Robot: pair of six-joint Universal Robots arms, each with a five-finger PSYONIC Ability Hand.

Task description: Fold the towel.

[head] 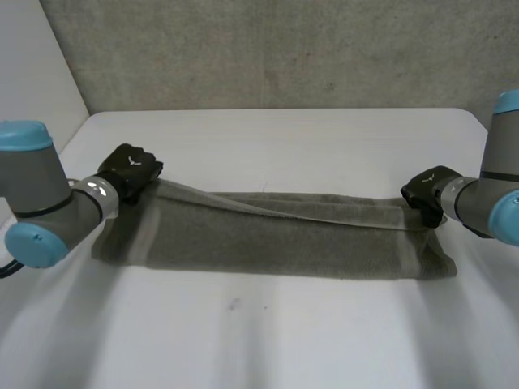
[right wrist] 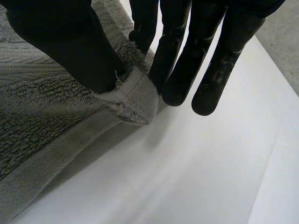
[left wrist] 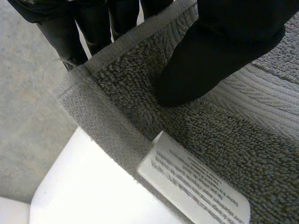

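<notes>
- Grey terry towel [head: 276, 239] lies stretched across your white table [head: 268, 340], its far edge lifted.
- Your left hand [head: 130, 172] pinches the towel's left far corner.
- Your right hand [head: 426, 194] pinches the towel's right far corner.

Towel [head: 276, 243]: rough looped terry cloth, matt; table [head: 268, 340]: smooth, white, slight sheen.

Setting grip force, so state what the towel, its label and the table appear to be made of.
The towel looks like grey terry cloth, likely cotton: matte looped pile with a flat woven hem band. The label is a thin, smooth white tag with printed text, probably fabric or synthetic satin; which is unclear. The table is white, smooth and faintly glossy, perhaps laminate or painted board.
</notes>
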